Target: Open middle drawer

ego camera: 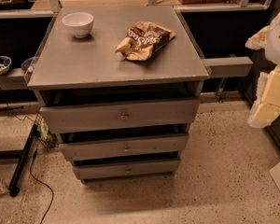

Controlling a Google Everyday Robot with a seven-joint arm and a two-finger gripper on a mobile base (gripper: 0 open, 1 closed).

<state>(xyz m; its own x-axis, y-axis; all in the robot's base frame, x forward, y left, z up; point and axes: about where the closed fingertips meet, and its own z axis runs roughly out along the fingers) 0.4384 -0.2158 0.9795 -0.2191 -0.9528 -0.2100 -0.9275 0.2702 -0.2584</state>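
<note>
gripper (270, 94) hangs off the cabinet's (84, 59) right side, wide open tbh; middle drawer (98, 149) is down-left of it on cabinet front, long axis left-right, knob (126, 148) at centre.

Speckled pale floor (224, 181), black pole (23, 160) lying at left, dark shelving (224, 31) behind, metal rails (214, 7), dim warm light.
</note>
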